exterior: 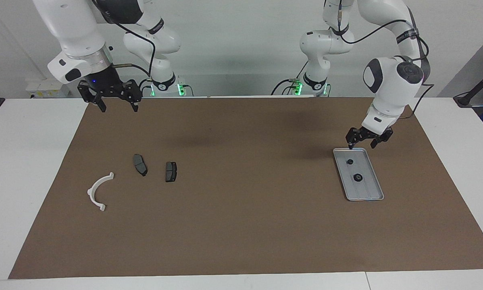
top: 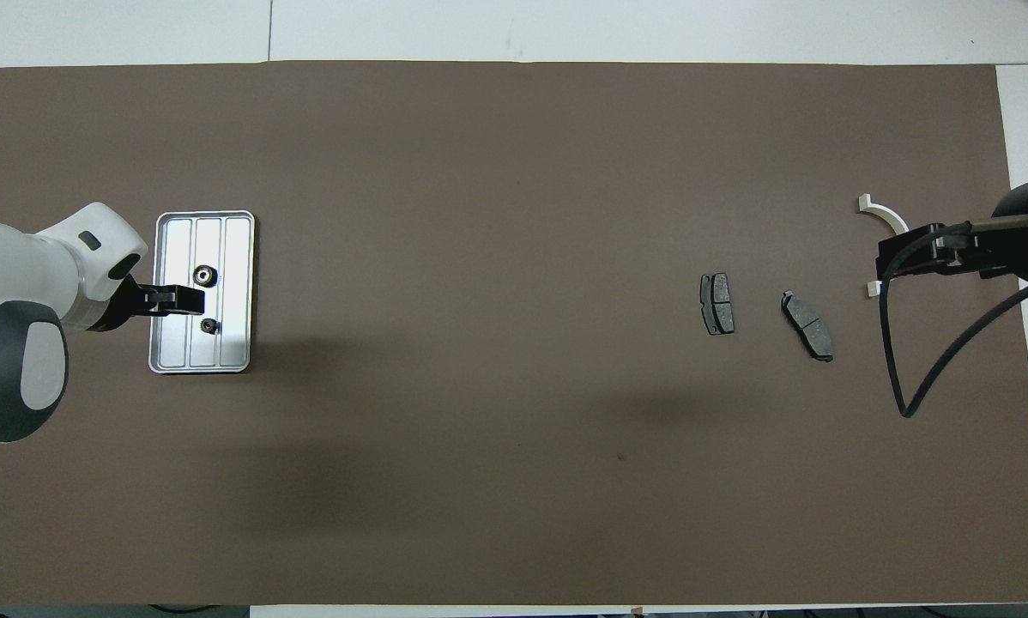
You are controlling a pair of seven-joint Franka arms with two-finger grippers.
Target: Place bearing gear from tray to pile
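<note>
The silver tray (exterior: 375, 189) (top: 238, 249) lies toward the left arm's end of the table. Two small dark bearing gears rest in it: a larger one (exterior: 358, 177) (top: 203, 275) and a smaller one (exterior: 350, 162) (top: 210, 325) nearer the robots. My left gripper (exterior: 361, 145) (top: 190, 299) hangs open and empty just above the tray, touching neither gear. The pile sits toward the right arm's end: a white curved bracket (exterior: 97, 189) (top: 885, 211) and two dark pads (exterior: 140, 164) (exterior: 171, 171). My right gripper (exterior: 119, 108) (top: 883, 263) waits open, high over the mat's edge.
A brown mat (exterior: 241, 225) covers most of the white table. From overhead the right gripper and its black cable (top: 934, 378) hide part of the bracket. The two pads (top: 717, 314) (top: 807, 324) lie side by side, apart from each other.
</note>
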